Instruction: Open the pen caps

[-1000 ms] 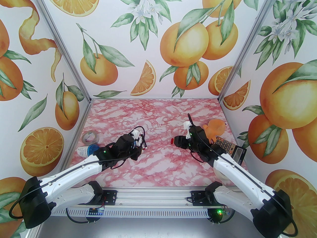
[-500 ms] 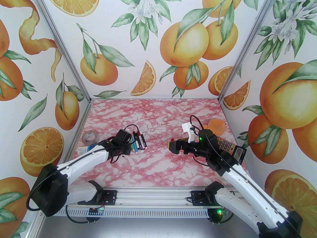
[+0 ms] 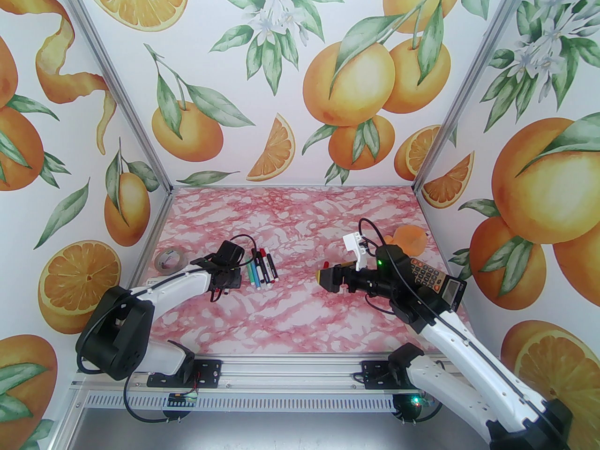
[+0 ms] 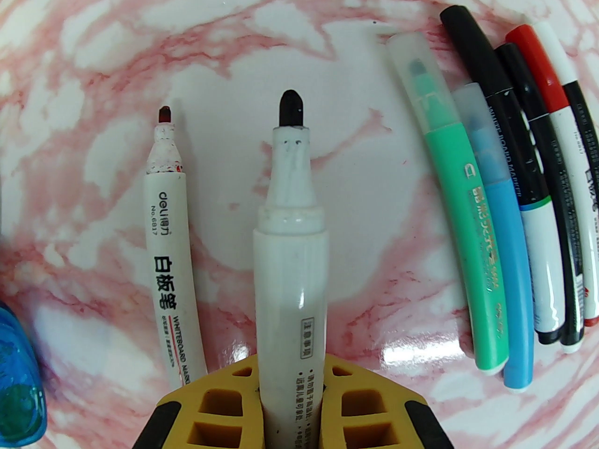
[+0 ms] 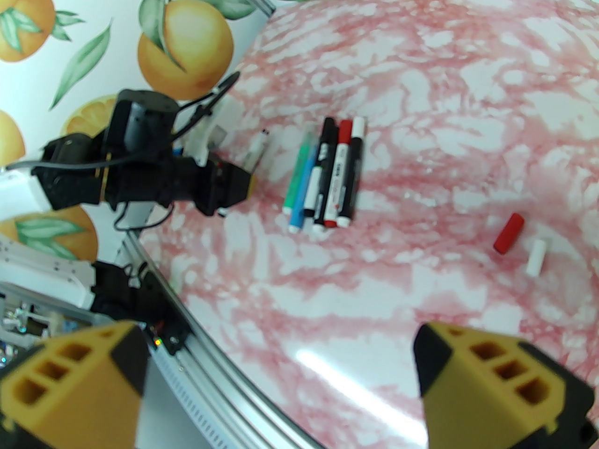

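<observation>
since a second ago the left arm has drawn back toward its side and the right fingers (image 5: 505, 381) have spread wide, empty. left fingers (image 4: 220, 405) pinch an uncapped black-tipped marker (image 4: 290, 250); a red cap (image 5: 508, 233) and white cap (image 5: 536, 257) lie on the bench (image 4: 327, 40). six capped pens (image 4: 503, 204) wait just beside. lay this marker low beside the red-tipped marker (image 4: 168, 232), parallel, before letting go, so it can't roll.
</observation>
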Robot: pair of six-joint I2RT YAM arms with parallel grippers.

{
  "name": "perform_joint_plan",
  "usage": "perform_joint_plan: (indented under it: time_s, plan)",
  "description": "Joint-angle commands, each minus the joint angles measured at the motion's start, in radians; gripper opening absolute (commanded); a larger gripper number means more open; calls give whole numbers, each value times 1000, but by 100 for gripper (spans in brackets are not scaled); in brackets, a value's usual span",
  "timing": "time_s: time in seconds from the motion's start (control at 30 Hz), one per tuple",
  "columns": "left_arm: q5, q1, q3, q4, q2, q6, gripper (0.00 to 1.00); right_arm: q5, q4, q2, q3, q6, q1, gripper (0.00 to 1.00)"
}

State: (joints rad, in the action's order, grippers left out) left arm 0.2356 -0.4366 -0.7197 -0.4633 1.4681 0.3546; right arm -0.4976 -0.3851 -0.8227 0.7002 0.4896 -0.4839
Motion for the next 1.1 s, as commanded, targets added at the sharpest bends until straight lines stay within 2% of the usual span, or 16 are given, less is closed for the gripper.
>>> perform_joint_plan:
  time_s: [0.0,0.47,1.07]
  plan:
    - [11,8,-23,33,30,-18,6,14,19,6,-9,9,-5,100]
    - [48,24,-23,40,83,7,9,43,62,6,-15,31,-14,100]
    - [50,24,-44,40,118,3,22,69,31,19,-31,20,-20,100]
